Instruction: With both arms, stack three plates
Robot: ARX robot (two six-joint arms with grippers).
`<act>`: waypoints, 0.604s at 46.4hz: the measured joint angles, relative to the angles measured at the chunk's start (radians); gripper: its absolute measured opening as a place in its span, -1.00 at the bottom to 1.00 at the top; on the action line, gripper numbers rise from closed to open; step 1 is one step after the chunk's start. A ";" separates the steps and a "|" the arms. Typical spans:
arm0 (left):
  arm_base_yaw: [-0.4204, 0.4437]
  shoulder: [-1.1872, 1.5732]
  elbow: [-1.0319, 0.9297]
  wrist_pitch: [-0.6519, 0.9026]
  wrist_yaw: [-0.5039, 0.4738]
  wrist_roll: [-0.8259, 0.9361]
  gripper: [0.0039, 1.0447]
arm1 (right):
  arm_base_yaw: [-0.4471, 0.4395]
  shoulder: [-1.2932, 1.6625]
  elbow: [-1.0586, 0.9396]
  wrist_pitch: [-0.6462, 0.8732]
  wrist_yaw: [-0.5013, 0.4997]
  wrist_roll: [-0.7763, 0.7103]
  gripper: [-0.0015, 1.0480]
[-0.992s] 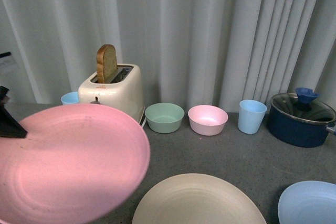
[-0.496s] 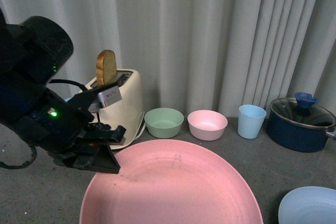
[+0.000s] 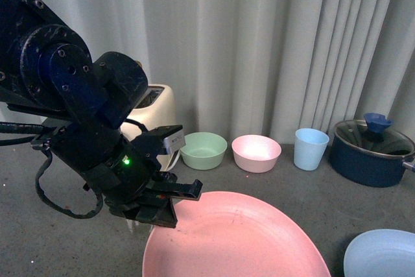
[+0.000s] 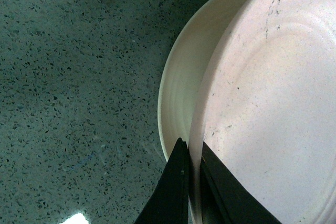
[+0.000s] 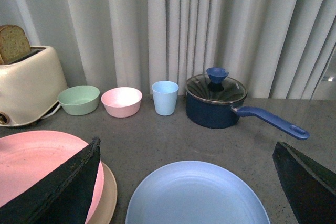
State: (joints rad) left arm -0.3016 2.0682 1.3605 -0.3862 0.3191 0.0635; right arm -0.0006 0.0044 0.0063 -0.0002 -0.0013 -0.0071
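black left arm [image 3: 84,134] fills 9 o'clock of the front view and hides most of the cream toaster [image 3: 159,105]. left gripper [image 4: 192,144] is pinched on the rim of the wide matte pink round plate [image 3: 240,241], at the plate's 10 o'clock edge. judged: an edge hold keeps the fingers clear underneath for lowering onto the cream-beige round plate [image 4: 176,82], which lies below, offset. contact or gap between the two: cannot tell. the cream plate is hidden in the front view; only a crescent shows at the wrists. light blue round plate [image 3: 382,254] lies at 5 o'clock, cut by the frame. right gripper [image 5: 185,145] is spread wide and empty, facing it, likely staged for pickup.
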 joint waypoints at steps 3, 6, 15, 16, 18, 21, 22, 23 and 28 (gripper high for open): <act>-0.002 0.012 0.005 0.011 -0.005 -0.008 -0.94 | 0.000 0.000 0.000 0.000 0.000 0.000 0.86; -0.005 0.024 0.010 0.024 -0.007 -0.021 -0.94 | 0.000 0.000 0.000 0.000 0.000 0.000 0.86; -0.014 0.055 0.026 0.058 -0.012 -0.049 -0.94 | 0.000 0.000 0.000 0.000 0.000 0.000 0.86; -0.015 0.056 0.026 0.058 -0.011 -0.050 -0.94 | 0.000 0.000 0.000 0.000 0.000 0.000 0.86; -0.016 0.061 0.028 0.062 -0.012 -0.050 -0.94 | 0.000 0.000 0.000 0.000 0.000 0.000 0.86; -0.016 0.066 0.028 0.071 -0.012 -0.052 -0.94 | 0.000 0.000 0.000 0.000 0.000 0.000 0.86; -0.016 0.069 0.028 0.077 -0.013 -0.053 -0.94 | 0.000 0.000 0.000 0.000 0.000 0.000 0.86; -0.016 0.071 0.028 0.083 -0.013 -0.058 -0.94 | 0.000 0.000 0.000 0.000 0.000 0.000 0.86; -0.015 0.078 0.023 0.099 -0.013 -0.066 -0.94 | 0.000 0.000 0.000 0.000 0.000 0.000 0.86</act>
State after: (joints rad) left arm -0.3168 2.1460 1.3830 -0.2874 0.3061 -0.0021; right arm -0.0006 0.0044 0.0063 -0.0002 -0.0013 -0.0071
